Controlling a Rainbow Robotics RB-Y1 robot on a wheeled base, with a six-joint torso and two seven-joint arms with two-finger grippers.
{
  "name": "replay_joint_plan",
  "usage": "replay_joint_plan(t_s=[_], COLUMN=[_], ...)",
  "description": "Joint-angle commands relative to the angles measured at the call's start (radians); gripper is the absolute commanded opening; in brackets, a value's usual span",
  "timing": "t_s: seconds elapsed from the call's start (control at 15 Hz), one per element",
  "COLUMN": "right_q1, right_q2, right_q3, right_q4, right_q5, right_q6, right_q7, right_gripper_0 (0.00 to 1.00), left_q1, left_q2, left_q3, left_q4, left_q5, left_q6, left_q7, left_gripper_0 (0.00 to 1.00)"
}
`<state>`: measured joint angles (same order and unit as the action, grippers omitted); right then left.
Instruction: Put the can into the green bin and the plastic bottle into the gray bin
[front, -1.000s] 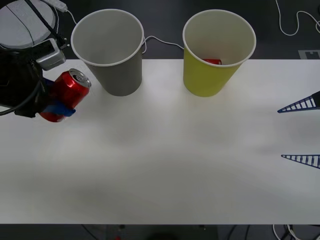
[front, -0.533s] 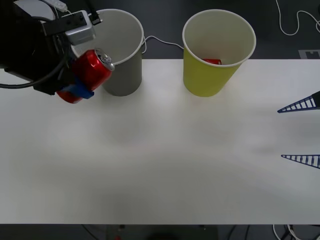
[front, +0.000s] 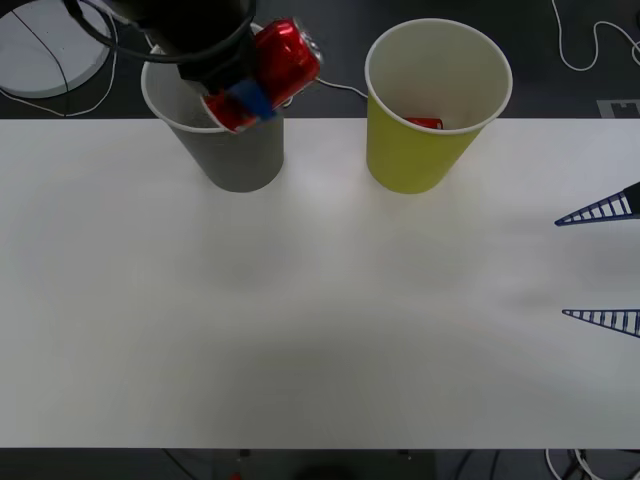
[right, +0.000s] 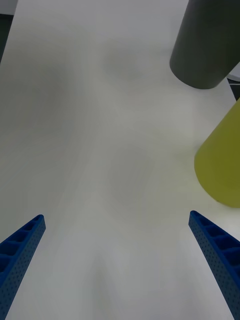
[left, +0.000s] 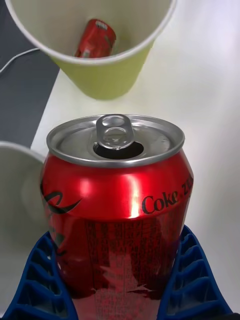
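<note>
Left gripper (front: 238, 98), raised over the gray bin at the back of the table, clamps a red Coke can (front: 272, 72) between its blue ribbed fingers (left: 47, 280). From the front the can is tilted, its silver top angled toward the green bin, and it hangs over the rim of the gray bin (front: 232, 150), on the side nearest the green one. The green bin (front: 432, 110), a yellow-green paper cup, stands just to the right of the gray cup with a gap between them, and a second red can (left: 95, 39) already lies inside it. Right gripper (front: 612, 268) waits with fingers spread wide at the right edge of the white table (front: 320, 320), well apart from both cups. To do this step well, the can should probably be carried on sideways, high enough to clear both rolled rims, until it sits over the middle of the green cup's mouth; letting go here would likely drop it into the wrong cup. A light paper cup could tip if brushed.
</note>
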<state>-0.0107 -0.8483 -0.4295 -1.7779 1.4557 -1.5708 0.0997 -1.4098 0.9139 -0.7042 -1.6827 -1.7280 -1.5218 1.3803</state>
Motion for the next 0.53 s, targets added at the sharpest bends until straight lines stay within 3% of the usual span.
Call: replay_joint_plan(t_s=[0.07, 0.27, 0.53], right_q1=[0.000, 0.000, 0.000], right_q2=[0.000, 0.000, 0.000], right_q3=[0.000, 0.000, 0.000], right_q4=[0.000, 0.000, 0.000], right_q5=[0.000, 0.000, 0.000], right_q6=[0.000, 0.000, 0.000], right_q7=[0.000, 0.000, 0.000], right_gripper_0=[1.00, 1.00, 1.00], left_q1=[-0.141, -0.252, -0.385], left_q2=[-0.113, -0.251, -0.443], left_q3=[-0.095, -0.153, -0.236], left_q4=[0.153, 0.345, 0.643], left_q5=[0.008, 0.007, -0.015], left_q6=[0.054, 0.100, 0.239], left_q7=[0.042, 0.042, 0.042], left_gripper_0=[0.00, 0.00, 0.00])
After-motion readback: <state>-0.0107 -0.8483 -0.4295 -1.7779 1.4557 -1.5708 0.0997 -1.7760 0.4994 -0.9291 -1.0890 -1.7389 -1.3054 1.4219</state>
